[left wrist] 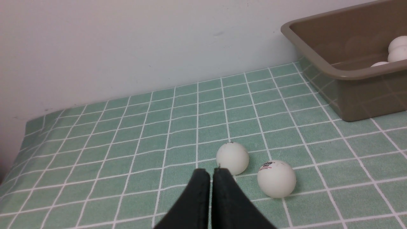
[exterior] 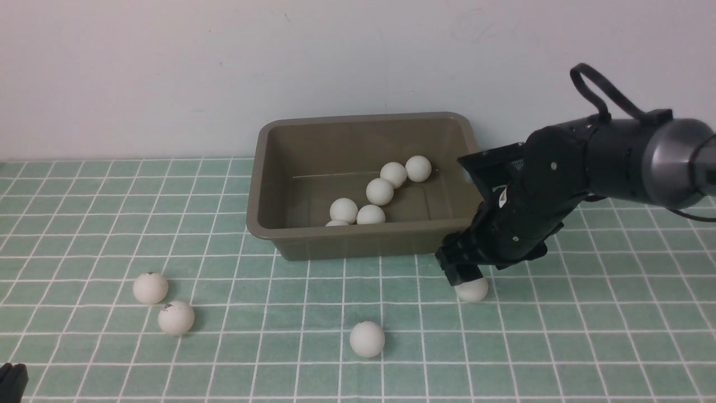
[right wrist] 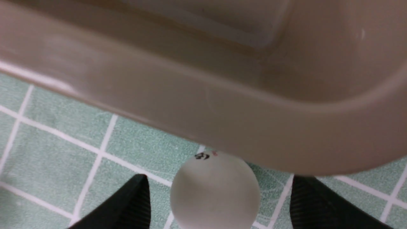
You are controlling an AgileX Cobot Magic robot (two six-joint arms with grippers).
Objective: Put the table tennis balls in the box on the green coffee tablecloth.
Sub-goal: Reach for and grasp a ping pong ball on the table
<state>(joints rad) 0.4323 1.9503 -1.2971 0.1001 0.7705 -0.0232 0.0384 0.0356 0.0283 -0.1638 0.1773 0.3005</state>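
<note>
White wall (exterior: 168, 73) backs the green coffee tablecloth (exterior: 84, 224), whose far edge meets it. The box (exterior: 358, 246) stands at the middle of that far edge, open top upward, its long axis running along the edge. Six table tennis balls (exterior: 380, 191) lie inside, strung from the box's near side toward its right far corner. Four more rest on the cloth: a pair of balls (exterior: 150, 287) close together toward the left near corner, a lone ball (exterior: 367, 338) toward the middle of the near edge, and a last ball (exterior: 472, 290) just off the box's right near corner. The right gripper (right wrist: 219, 190) hangs tilted over this last ball, its fingers (right wrist: 133, 203) wide on either side with cloth showing in the gaps. The left gripper (left wrist: 211, 173) sits low by the left near corner, fingertips pressed together on nothing, pointing toward the pair
</note>
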